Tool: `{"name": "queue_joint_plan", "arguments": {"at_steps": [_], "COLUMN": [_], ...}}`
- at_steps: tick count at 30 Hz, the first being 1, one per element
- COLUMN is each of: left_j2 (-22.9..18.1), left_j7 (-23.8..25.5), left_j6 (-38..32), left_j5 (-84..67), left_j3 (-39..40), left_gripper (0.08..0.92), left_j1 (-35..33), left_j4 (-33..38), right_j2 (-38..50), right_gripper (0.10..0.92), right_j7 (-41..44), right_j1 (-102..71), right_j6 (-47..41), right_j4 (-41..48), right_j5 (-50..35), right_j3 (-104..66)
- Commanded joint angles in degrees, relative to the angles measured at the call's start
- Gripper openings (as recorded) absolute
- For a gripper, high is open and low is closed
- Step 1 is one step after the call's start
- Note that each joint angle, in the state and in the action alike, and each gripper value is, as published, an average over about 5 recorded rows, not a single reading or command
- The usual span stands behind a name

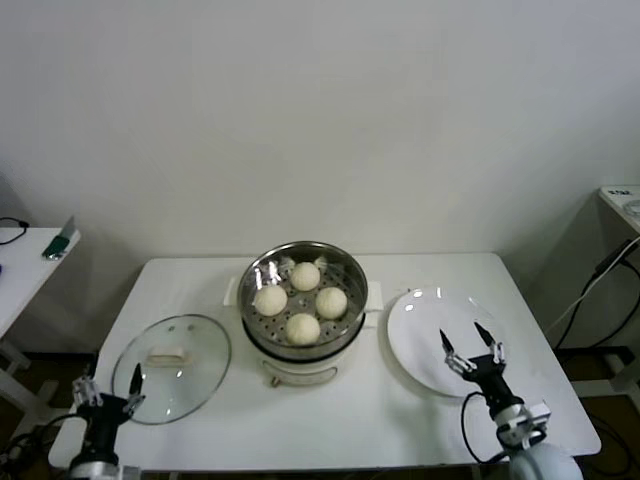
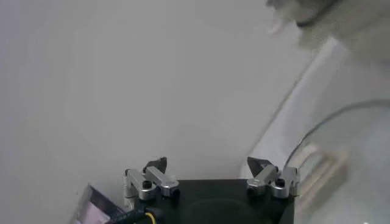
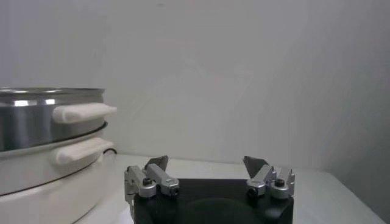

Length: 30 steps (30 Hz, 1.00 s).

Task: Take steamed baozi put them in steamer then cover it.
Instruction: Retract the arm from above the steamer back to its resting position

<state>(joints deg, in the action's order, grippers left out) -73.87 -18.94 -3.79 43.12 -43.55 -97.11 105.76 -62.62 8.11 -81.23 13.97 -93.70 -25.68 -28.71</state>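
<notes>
A white table point(image 1: 400, 420) holds a steel steamer point(image 1: 303, 345) at its centre, with four steamed baozi point(image 1: 303, 299) sitting on the perforated tray inside. The cover point(image 1: 172, 367) lies flat on the table to the steamer's left. The left gripper point(image 1: 108, 395) hovers beside the cover, jaws released. The right gripper point(image 1: 471, 346) hangs over a white plate point(image 1: 420, 325), jaws spread, holding nothing.

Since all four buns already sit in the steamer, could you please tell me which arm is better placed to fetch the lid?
Left: its open left gripper hangs beside the round clear glass lid; the right gripper is over the flat white plate.
</notes>
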Motion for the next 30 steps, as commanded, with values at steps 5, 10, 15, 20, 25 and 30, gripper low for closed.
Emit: {"name": "queue_joint_plan", "arguments": {"at_steps": [5,10,15,20,25,30], "left_j2": [2.1,2.4,3.1,4.3,4.9,4.9], "left_j7": [-11.2,-10.8,-10.8,-10.7,-10.6,-10.4], "left_j6": [-2.0,-3.3,-4.2,-4.4,-4.4,-4.4], "left_j5": [31.1,32.0,32.2,31.6,30.8,29.9], "left_j3": [2.3,3.2,3.8,4.5,5.6,6.5], "left_gripper": [0.823,0.823,0.823,0.823,0.823,0.823], "left_j1": [11.4,14.4,17.4,20.2,22.4,22.8], "left_j4": [-23.5,-25.9,-27.9,-30.2,-33.0,-33.4], "right_j2": [-6.6,-7.3,-7.7,-8.2,-8.5,-8.9], "right_gripper": [0.823,0.823,0.823,0.823,0.823,0.823], "right_j7": [0.7,0.7,0.7,0.8,0.8,0.7], "right_j1": [-6.4,-6.8,-7.1,-7.6,-7.8,-8.0], "right_j6": [3.7,3.9,4.1,4.4,4.7,4.9], "right_j4": [-1.3,-1.7,-1.8,-1.9,-1.9,-1.9], "right_j5": [5.4,5.8,5.9,6.2,6.4,6.5], "right_j3": [-3.4,-3.8,-4.3,-4.7,-5.1,-5.3]}}
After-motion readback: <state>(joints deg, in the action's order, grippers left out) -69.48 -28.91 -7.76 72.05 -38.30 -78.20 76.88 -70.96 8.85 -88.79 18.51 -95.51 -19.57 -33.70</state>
